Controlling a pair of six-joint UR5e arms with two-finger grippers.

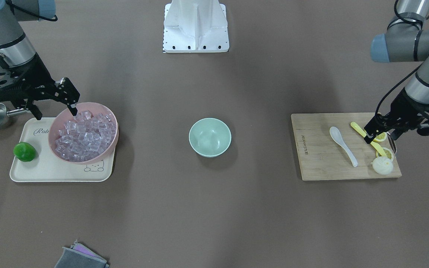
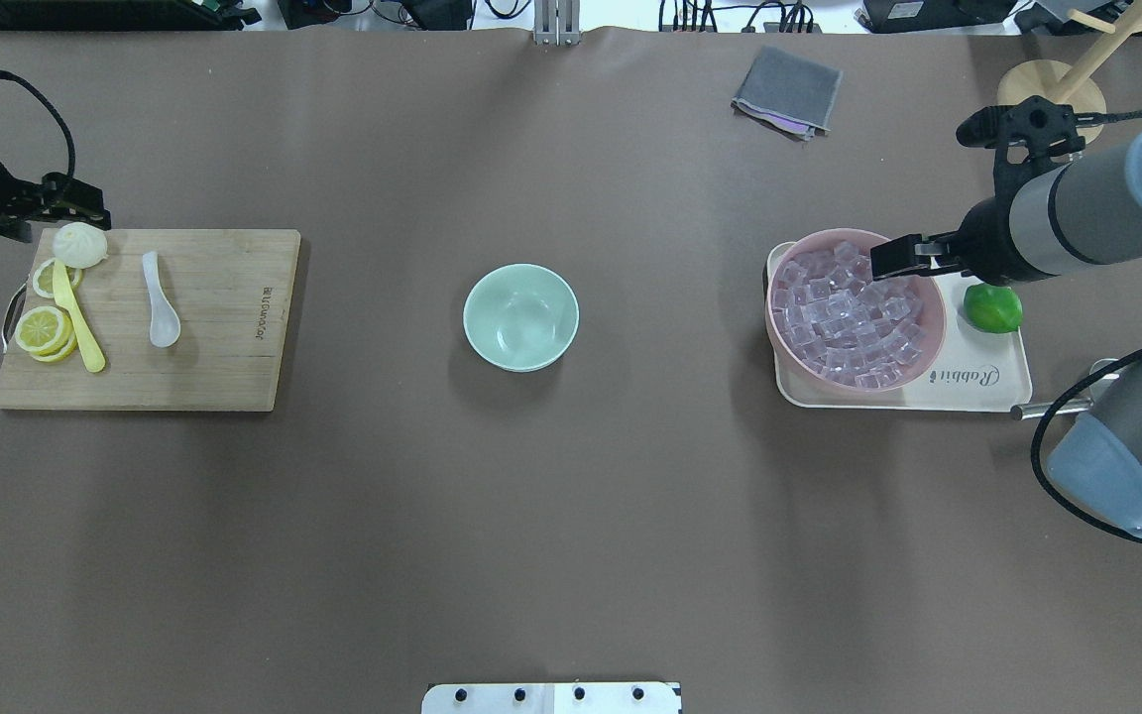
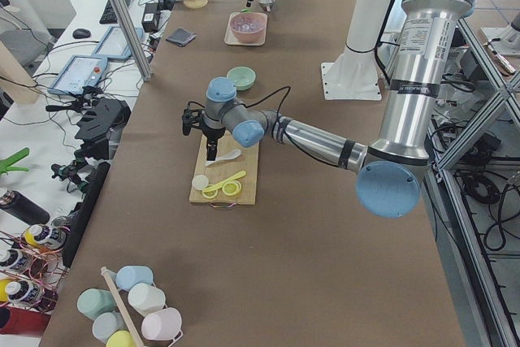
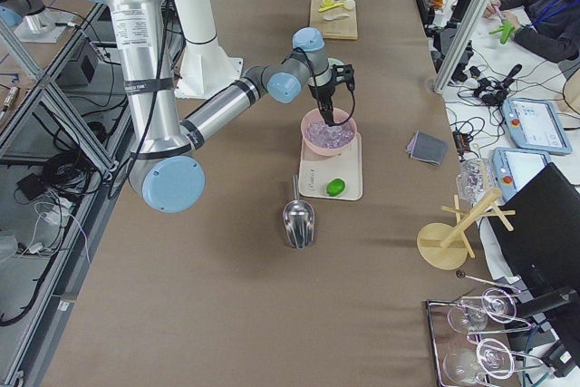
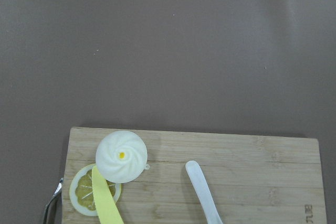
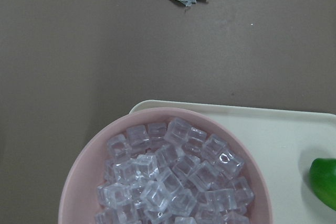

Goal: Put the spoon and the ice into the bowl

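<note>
With jaws spread wide, the right gripper (image 1: 55,112) hung over the ice cubes (image 1: 84,136) in the pink bowl (image 1: 114,145), the left gripper (image 1: 381,138), also spread, just beside the soup spoon (image 1: 343,145) on the cutting board (image 1: 318,163), the mint-green bowl (image 1: 210,137) well apart between them.

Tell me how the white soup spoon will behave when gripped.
The small glossy white soup spoon looks rigid, so it probably won't flex. Its smooth, tapering handle may slip between jaws. Lying flat on the wooden cutting board, it would likely slide or pivot if nudged, not roll.
</note>
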